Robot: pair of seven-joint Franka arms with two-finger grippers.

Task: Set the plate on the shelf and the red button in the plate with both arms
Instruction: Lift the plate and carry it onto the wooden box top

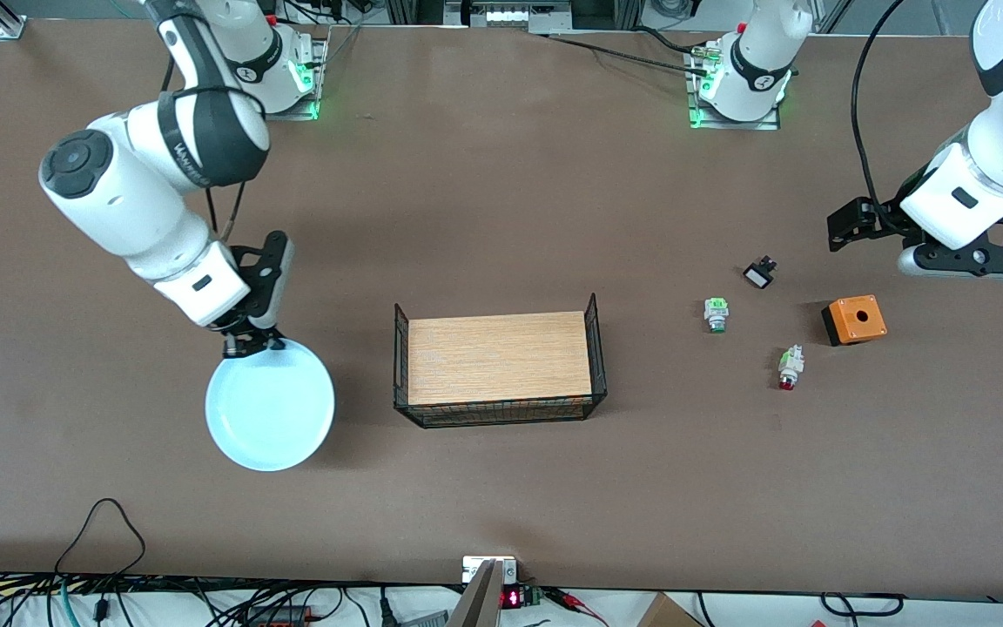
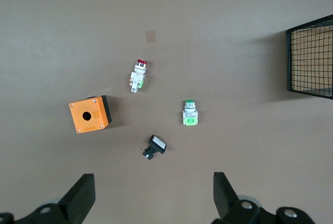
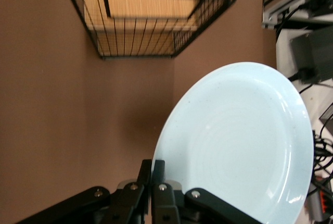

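Note:
The pale blue plate (image 1: 271,405) is at the right arm's end of the table. My right gripper (image 1: 249,344) is shut on its rim; in the right wrist view the fingers (image 3: 157,169) pinch the edge of the plate (image 3: 244,140), which is held well up off the table. The red button (image 1: 789,367) lies on the table at the left arm's end, nearer to the front camera than the orange box. My left gripper (image 1: 972,259) hangs open and empty over bare table by the orange box. The left wrist view shows its gripper (image 2: 151,198) wide open and the red button (image 2: 138,74) far from it.
A wire basket (image 1: 501,411) with a wooden floor stands mid-table, also seen in both wrist views (image 2: 312,60) (image 3: 135,41). Near the red button lie a green-capped switch (image 1: 716,314) (image 2: 189,113), a small black switch (image 1: 760,273) (image 2: 154,147) and an orange box (image 1: 854,320) (image 2: 89,114).

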